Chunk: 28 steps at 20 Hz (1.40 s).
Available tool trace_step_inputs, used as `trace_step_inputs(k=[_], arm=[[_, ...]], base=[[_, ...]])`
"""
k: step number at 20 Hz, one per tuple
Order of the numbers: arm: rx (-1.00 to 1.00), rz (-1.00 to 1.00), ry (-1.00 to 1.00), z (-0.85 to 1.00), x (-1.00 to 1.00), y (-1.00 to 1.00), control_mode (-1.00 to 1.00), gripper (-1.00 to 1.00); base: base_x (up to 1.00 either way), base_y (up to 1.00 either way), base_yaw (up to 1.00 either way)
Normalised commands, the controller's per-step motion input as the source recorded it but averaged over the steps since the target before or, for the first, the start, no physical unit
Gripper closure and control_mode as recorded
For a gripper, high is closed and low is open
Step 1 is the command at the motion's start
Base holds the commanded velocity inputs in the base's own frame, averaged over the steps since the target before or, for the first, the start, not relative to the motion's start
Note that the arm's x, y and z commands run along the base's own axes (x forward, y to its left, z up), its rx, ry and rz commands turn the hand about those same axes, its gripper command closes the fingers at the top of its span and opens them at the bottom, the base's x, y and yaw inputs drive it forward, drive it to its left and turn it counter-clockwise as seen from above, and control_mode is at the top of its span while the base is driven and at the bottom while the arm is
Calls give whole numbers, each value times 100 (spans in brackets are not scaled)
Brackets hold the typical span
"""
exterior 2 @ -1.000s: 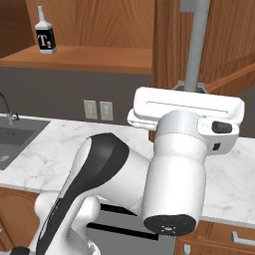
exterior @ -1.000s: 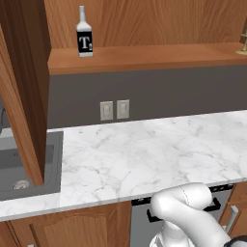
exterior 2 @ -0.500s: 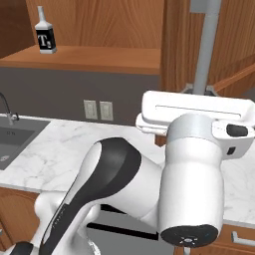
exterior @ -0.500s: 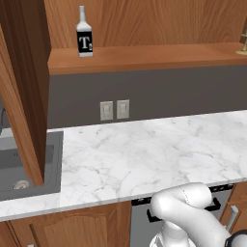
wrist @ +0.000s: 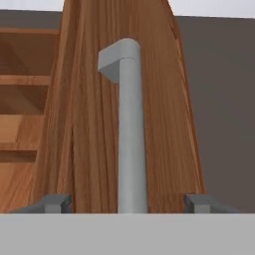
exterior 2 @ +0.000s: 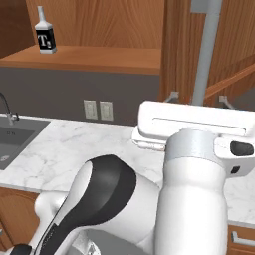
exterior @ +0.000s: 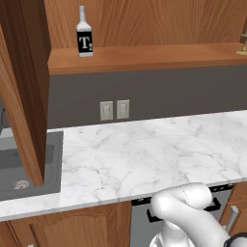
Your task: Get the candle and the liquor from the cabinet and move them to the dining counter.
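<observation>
The liquor stands upright at the left end of the open cabinet's lower shelf. At the shelf's far right the candle is cut off by the frame edge. My gripper is open. Its fingertips straddle the long grey bar handle of the right cabinet door, low on the bar and with a wide gap on each side. The dining counter is out of view.
The left cabinet door hangs open over the grey sink. A marble worktop runs below the shelf, with wall sockets on the dark backsplash. My arm fills the foreground in the right base view.
In the right base view, my hand and the door handle between its fingers have shifted to the right. The bottle and the left base view are unchanged.
</observation>
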Motion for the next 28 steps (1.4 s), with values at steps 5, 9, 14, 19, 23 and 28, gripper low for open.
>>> trace_step_inputs(k=[5, 9, 14, 19, 23, 28], arm=[[-5, 0, -1, 0, -92, 31, -100, -100], [-12, 0, 0, 0, -73, 100, -100, -100], [-13, -7, 0, 0, -46, 100, -100, -100], [-14, -16, 0, 0, -5, 100, -100, -100], [-15, -28, -2, 7, 28, 100, -100, -100], [-17, -51, -2, 9, 77, 100, -100, -100]], base=[[0, 0, 0], [0, 0, 0], [0, 0, 0], [0, 0, 0], [0, 0, 0], [0, 0, 0]])
